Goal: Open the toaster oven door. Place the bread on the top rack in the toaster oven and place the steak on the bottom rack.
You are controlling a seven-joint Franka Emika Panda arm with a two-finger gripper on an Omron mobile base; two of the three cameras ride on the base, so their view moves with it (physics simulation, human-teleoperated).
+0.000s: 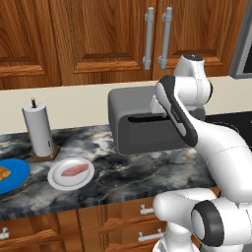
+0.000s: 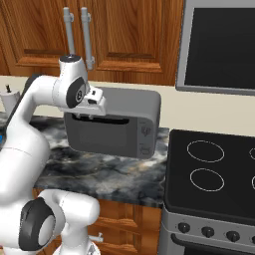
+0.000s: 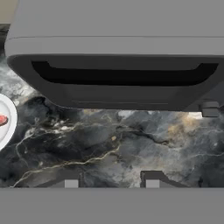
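Task judged barely begun. Oven (image 1: 140, 118) standing on the bench (image 1: 123, 174) against the back wall, door (image 1: 147, 132) shut, no gap showing at its top edge in either base view; racks hidden behind it. Steak (image 1: 75, 170) lying on a white plate (image 1: 58, 183) at the bench's front, well left of the oven. Bread (image 1: 4, 173) on a blue plate (image 1: 17, 172) at the far left edge, partly cut off by the frame. Neither item moved toward the oven as far as can be judged. Hand (image 3: 109, 183) poised above the door's top edge, looking down the front face at the long handle slot (image 3: 124, 74), with marble showing below; fingertips (image 3: 70, 183) standing partly apart, gripping nothing, clear of the door. All three steps outstanding: opening the door, bread to top rack, steak to bottom rack. Next move judged to need the fingers hooked into the slot and drawn outward and down. Bench surface dark veined marble, carrying also a paper-towel roll (image 1: 38, 129) on a brown stand behind the plates. Wooden wall cabinets (image 1: 98, 39) with metal handles above, cream backsplash behind, wooden drawers beneath. Black cooktop (image 2: 214, 174) with ring markings to the oven's right, knobs along its front, and a dark microwave panel (image 2: 221, 47) mounted above it.
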